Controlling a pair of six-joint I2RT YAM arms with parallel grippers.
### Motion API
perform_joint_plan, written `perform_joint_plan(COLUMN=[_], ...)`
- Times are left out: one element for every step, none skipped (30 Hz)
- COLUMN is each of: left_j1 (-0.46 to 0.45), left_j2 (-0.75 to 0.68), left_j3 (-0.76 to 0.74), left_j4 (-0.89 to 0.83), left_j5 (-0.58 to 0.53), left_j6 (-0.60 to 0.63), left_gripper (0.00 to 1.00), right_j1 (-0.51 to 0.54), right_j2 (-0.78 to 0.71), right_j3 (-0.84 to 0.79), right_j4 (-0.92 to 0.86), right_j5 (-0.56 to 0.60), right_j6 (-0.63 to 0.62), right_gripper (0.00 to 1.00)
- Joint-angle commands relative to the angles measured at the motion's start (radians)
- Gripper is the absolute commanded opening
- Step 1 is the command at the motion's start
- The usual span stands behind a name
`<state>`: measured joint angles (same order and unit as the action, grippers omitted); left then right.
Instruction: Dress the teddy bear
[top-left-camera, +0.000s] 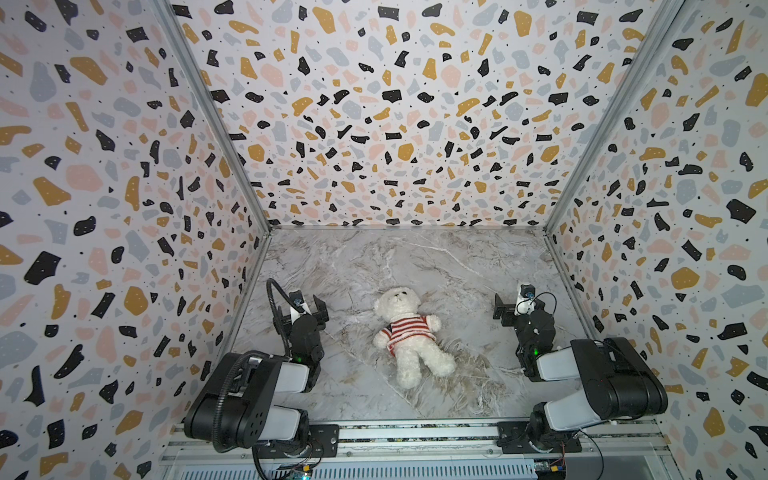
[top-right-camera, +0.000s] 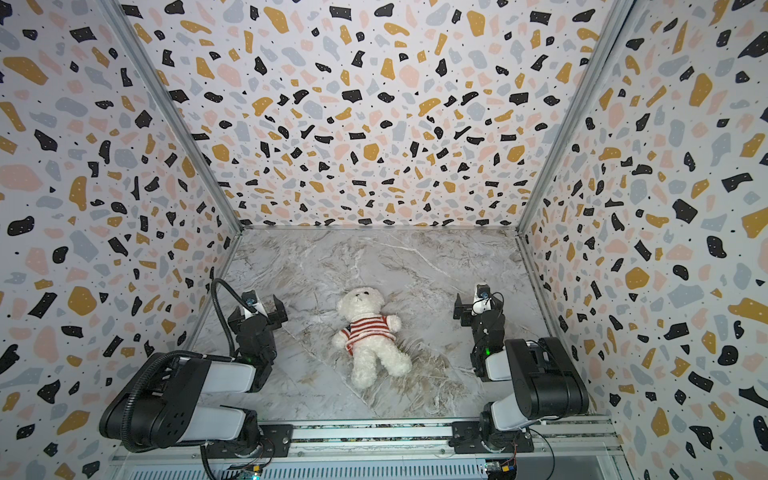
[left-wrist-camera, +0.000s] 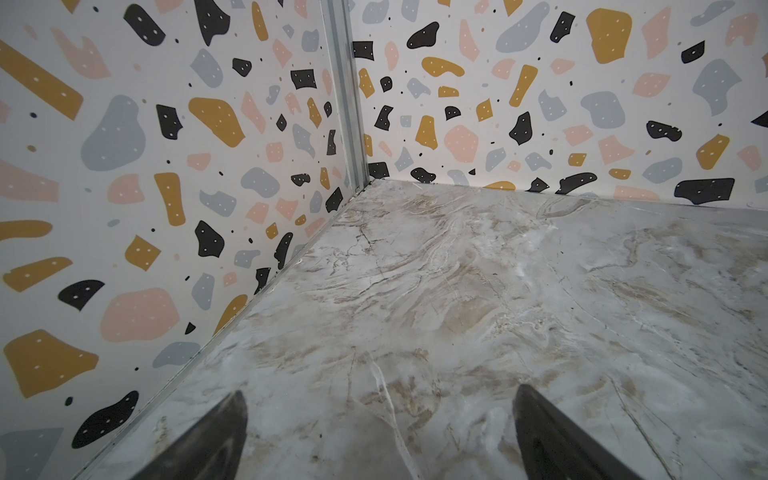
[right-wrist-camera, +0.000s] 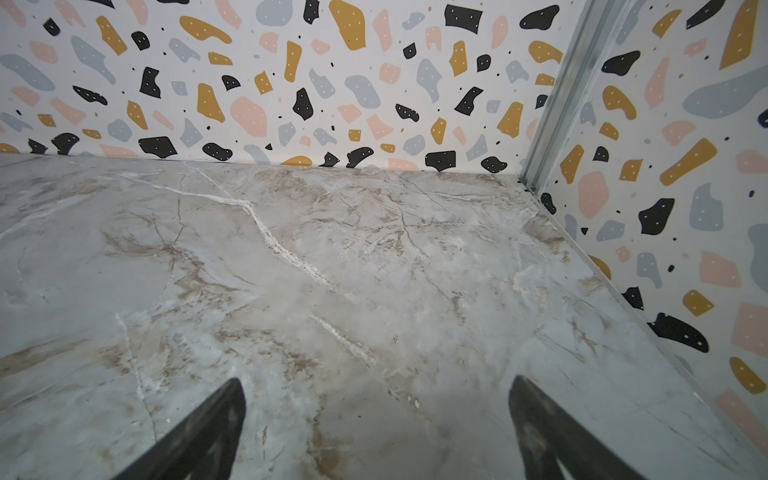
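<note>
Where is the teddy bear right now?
In both top views the teddy bear lies face-up on the table, between the left tool and right tool, touching neither, head toward the back wall. Neither wrist view shows it.

Blurry, edge-cropped jaws (both wrist views)

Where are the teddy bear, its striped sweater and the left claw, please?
teddy bear (top-left-camera: 395, 301): in a top view, on its head.
striped sweater (top-left-camera: 405, 330): in a top view, on the chest stripes.
left claw (left-wrist-camera: 380, 390): in the left wrist view, midway between its fingertips.
</note>
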<state>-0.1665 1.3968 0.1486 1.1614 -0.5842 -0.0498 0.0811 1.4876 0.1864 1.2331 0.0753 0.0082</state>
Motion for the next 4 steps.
perform_joint_plan(left_j1=[0.005, 0.004, 0.005, 0.006], left_j2=[-0.006, -0.005, -0.005, -0.006], left_j3=[0.005, 0.006, 0.005, 0.005], left_j4=[0.052, 0.052, 0.052, 0.052], left_j5=[0.0, -0.001, -0.001, -0.001], left_j6=[-0.013, -0.013, -0.014, -0.013], left_gripper=[1.0, 1.0, 1.0, 1.0], right_j1=[0.004, 0.003, 0.003, 0.003], right_j2=[0.003, 0.003, 0.002, -0.001], right_j3=[0.028, 0.029, 0.028, 0.027], right_j4=[-0.007, -0.007, -0.004, -0.008], right_j5=[0.008, 0.007, 0.005, 0.004], right_j6=[-0.008, -0.007, -0.007, -0.008], right_gripper=[0.99, 0.99, 0.99, 0.99])
